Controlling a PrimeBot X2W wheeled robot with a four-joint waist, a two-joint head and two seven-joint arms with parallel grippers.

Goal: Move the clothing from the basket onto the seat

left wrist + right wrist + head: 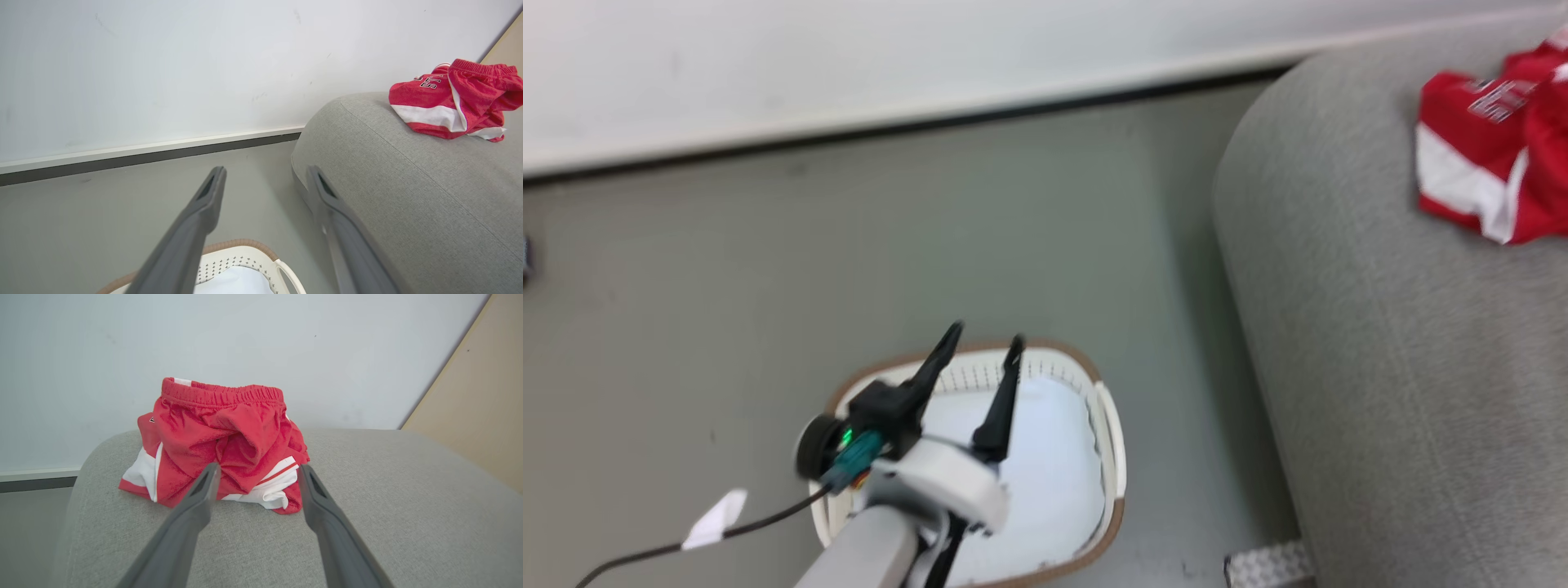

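The red clothing (1494, 163) with white panels lies in a heap on the grey seat (1405, 392) at the upper right; white lettering shows on it. In the right wrist view the same clothing (220, 449) sits on the seat (367, 522) just beyond my right gripper (257, 473), which is open with nothing between its fingers. My left gripper (984, 339) hovers open over the basket (1115, 465), whose pale lining is bare. From the left wrist, the left gripper (265, 179) points at the floor beside the seat (408, 196), with the clothing (453, 100) far right.
Grey floor (849, 245) runs between the basket and a white wall with a dark skirting strip (890, 122). A white tag (715, 518) hangs on the arm's cable. A metal plate (1270, 563) lies at the seat's foot. A beige panel (482, 408) stands behind the seat.
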